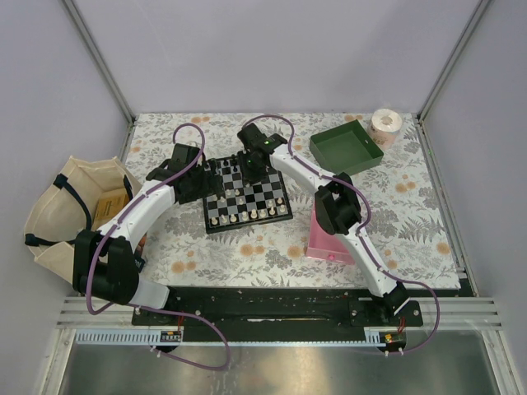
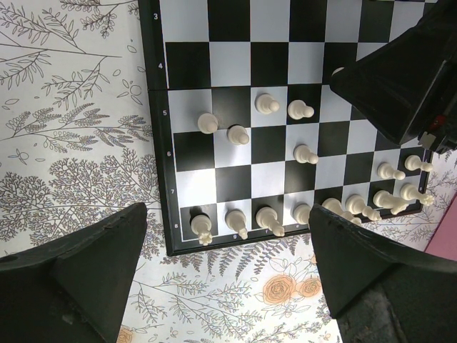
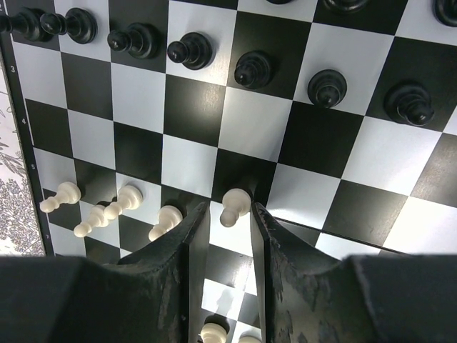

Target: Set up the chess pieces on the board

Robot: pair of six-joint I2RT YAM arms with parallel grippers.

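The chessboard point(image 1: 247, 224) lies mid-table and also shows in the left wrist view point(image 2: 235, 28) and the right wrist view point(image 3: 250, 128). Black pieces point(image 3: 189, 50) stand along its far rows. White pieces point(image 2: 268, 220) line the near row, and several white pawns point(image 2: 235, 134) stand loose in the middle rows. My right gripper point(image 1: 251, 164) point(image 3: 230, 207) is low over the board, jaws narrowly apart around one white pawn point(image 3: 235, 202), with a gap showing on its left side. My left gripper point(image 1: 202, 177) point(image 2: 225, 211) is wide open and empty above the board's left corner.
A pink box point(image 1: 329, 239) lies right of the board under the right arm. A green tray point(image 1: 346, 148) and a tape roll point(image 1: 385, 123) sit at the back right. A canvas bag point(image 1: 74, 206) lies off the table's left edge.
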